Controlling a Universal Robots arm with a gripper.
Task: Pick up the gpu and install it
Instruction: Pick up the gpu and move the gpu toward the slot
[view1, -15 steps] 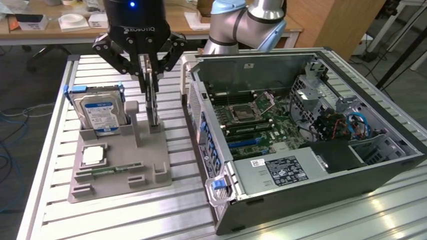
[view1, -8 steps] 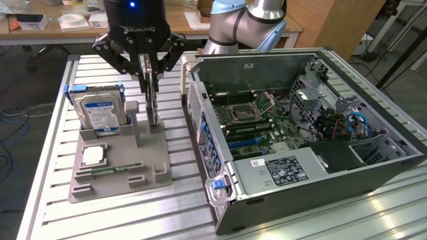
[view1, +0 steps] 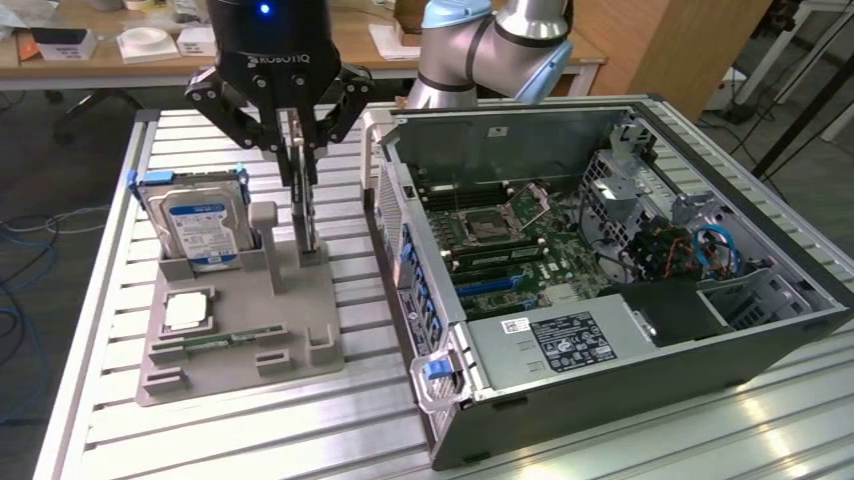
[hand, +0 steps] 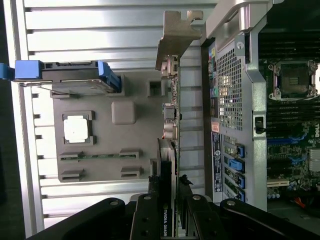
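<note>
The gpu (view1: 306, 205) is a thin black card seen edge-on, standing upright over the grey holder tray (view1: 240, 375) beside the hard drive. My gripper (view1: 299, 165) comes down from above and is shut on the card's upper edge. In the wrist view the gpu (hand: 171, 115) runs from its silver end bracket (hand: 176, 35) back between my fingers (hand: 150, 200), my gripper (hand: 168, 192) clamping it. Its lower edge sits at the tray's slot; I cannot tell whether it is seated or just lifted free.
The tray also holds a silver hard drive (view1: 198, 222) with blue rails, a processor (view1: 187, 312) and a green memory stick (view1: 220, 340). The open computer case (view1: 747, 330) lies at the exterior view's right, motherboard (view1: 514, 245) exposed. Everything rests on a slatted metal table (view1: 267, 440).
</note>
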